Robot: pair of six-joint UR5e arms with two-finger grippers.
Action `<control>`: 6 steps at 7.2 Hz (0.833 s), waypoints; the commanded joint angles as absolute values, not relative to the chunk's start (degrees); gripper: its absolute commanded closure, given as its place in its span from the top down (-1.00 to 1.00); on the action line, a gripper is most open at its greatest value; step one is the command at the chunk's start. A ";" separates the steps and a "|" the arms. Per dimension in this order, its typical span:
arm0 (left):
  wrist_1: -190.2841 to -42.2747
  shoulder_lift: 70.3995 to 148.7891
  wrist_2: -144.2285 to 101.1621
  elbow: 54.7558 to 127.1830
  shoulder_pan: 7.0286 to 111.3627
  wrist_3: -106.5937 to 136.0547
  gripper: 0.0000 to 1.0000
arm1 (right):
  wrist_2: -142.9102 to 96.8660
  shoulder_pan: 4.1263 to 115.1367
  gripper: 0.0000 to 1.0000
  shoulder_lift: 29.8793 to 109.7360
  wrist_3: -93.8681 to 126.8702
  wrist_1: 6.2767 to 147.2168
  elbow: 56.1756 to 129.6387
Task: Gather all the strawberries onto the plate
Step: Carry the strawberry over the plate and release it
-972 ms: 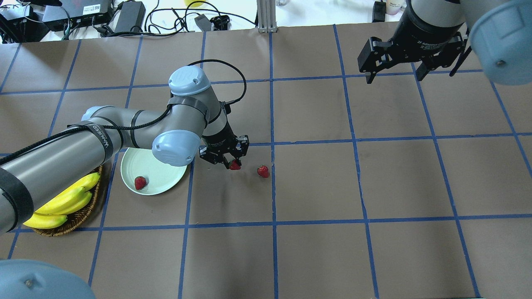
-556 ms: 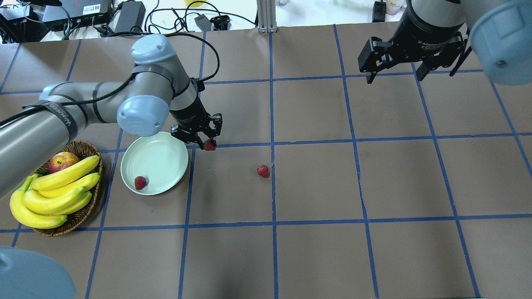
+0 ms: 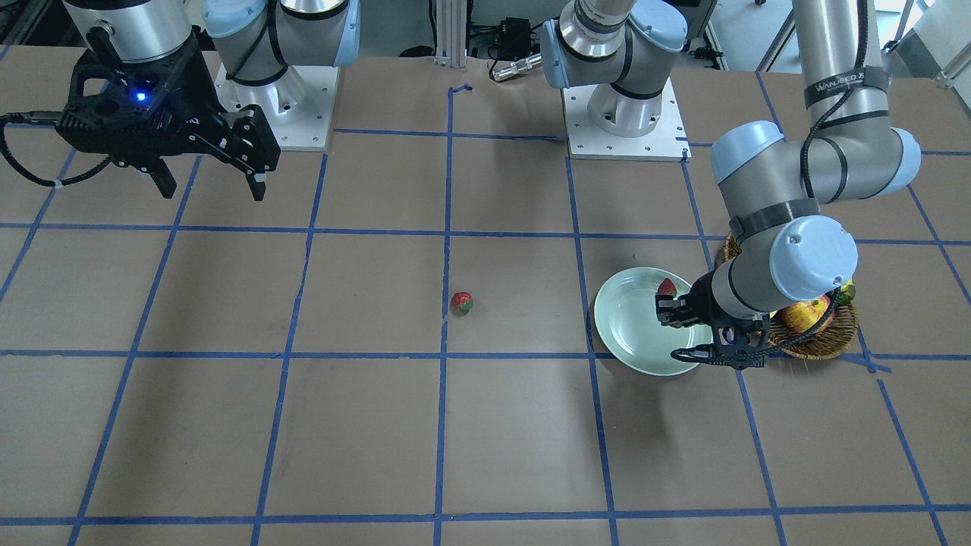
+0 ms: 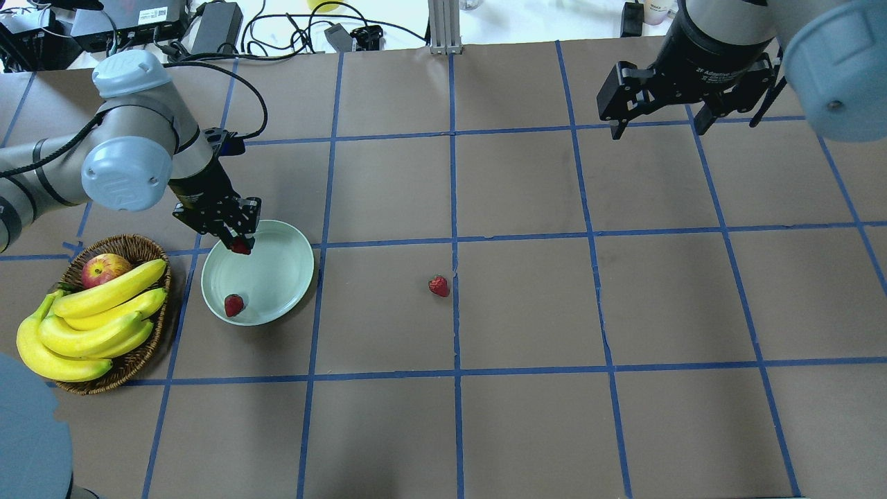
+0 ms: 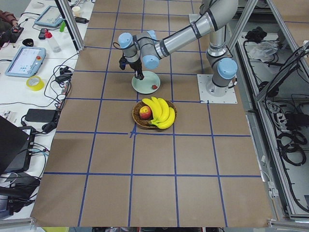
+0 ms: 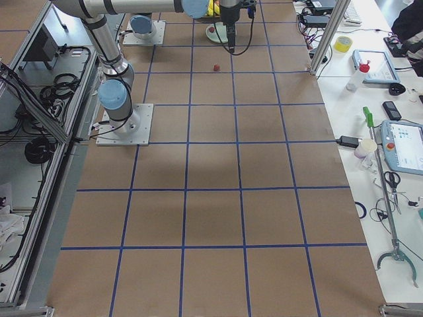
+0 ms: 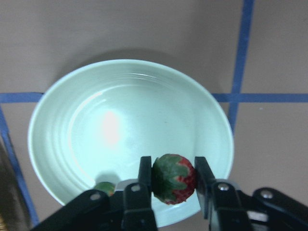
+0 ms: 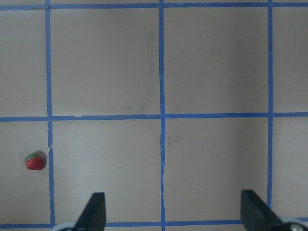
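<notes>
My left gripper [image 4: 239, 242] is shut on a strawberry [image 4: 240, 247] and holds it above the far-left rim of the pale green plate [image 4: 277, 272]. In the left wrist view the berry [image 7: 173, 179] sits between the two fingers, over the plate [image 7: 120, 130]. A second strawberry [image 4: 234, 305] lies inside the plate near its front edge. A third strawberry [image 4: 438, 285] lies on the brown table right of the plate and also shows in the right wrist view [image 8: 34, 161]. My right gripper [image 4: 655, 128] is open and empty, high over the far right of the table.
A wicker basket [image 4: 135, 362] with bananas [image 4: 97, 326] and a red-yellow apple [image 4: 104, 269] stands just left of the plate. Cables and power bricks [image 4: 215, 28] lie beyond the table's far edge. Blue tape lines grid the brown table.
My left gripper has carried the strawberry to the left, from beside the loose berry to over the plate's far-left rim. The right arm has not moved.
</notes>
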State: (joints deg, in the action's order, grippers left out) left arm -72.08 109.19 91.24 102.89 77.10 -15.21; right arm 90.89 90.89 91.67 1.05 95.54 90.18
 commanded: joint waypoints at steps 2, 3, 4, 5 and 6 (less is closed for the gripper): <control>-71.46 109.16 91.14 105.21 75.76 -17.05 1.00 | 91.05 90.97 1.00 91.67 1.05 95.54 90.18; -71.46 108.55 90.97 104.77 75.94 -16.18 1.00 | 90.97 90.88 1.00 91.67 1.05 95.54 90.18; -71.80 107.76 90.27 102.16 77.85 -12.60 1.00 | 90.97 90.88 1.00 91.67 1.05 95.54 90.18; -72.24 107.41 87.91 100.13 81.35 -4.48 1.00 | 90.88 90.88 1.00 91.67 1.05 95.54 90.18; -72.07 107.40 85.63 99.76 85.39 3.70 1.00 | 90.70 90.88 1.00 91.67 1.05 95.54 90.18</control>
